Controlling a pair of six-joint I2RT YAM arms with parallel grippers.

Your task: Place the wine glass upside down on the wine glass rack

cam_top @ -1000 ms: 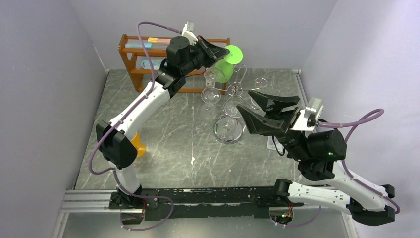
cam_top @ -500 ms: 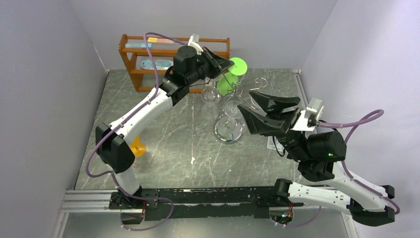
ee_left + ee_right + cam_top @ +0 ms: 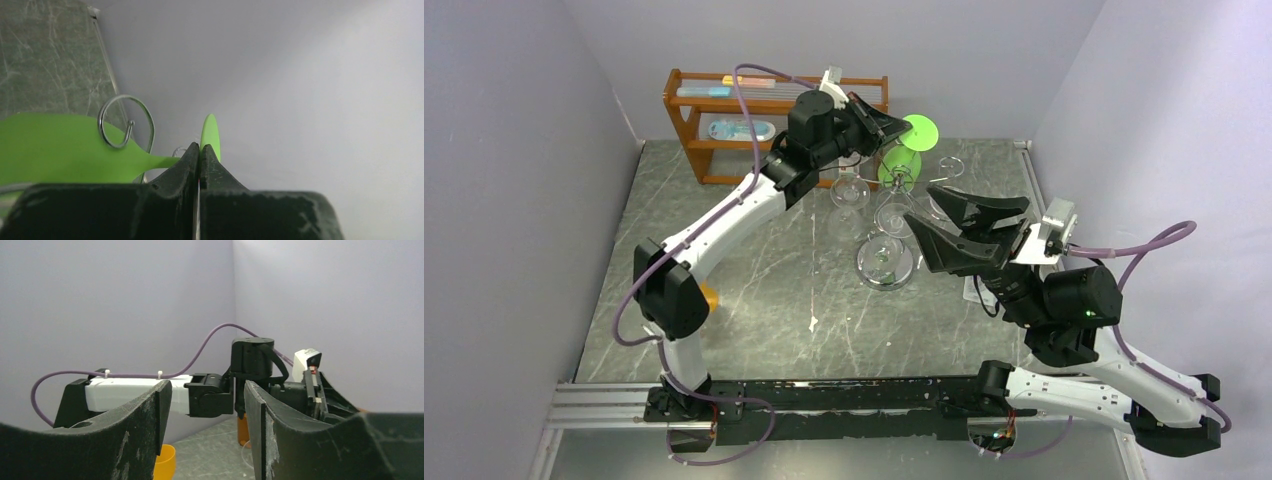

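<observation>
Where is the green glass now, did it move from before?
Yes. The green wine glass, pinched in the left claw, went right, farther from the wooden shelf and over the wine glass rack.

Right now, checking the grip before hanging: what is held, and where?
Left gripper pinches the green wine glass by its thin stem; right gripper is open, empty.

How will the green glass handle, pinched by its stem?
The green glass looks like light plastic, so probably not fragile. Pinched only on its thin stem by the left gripper, it may swivel if it bumps the rack.
</observation>
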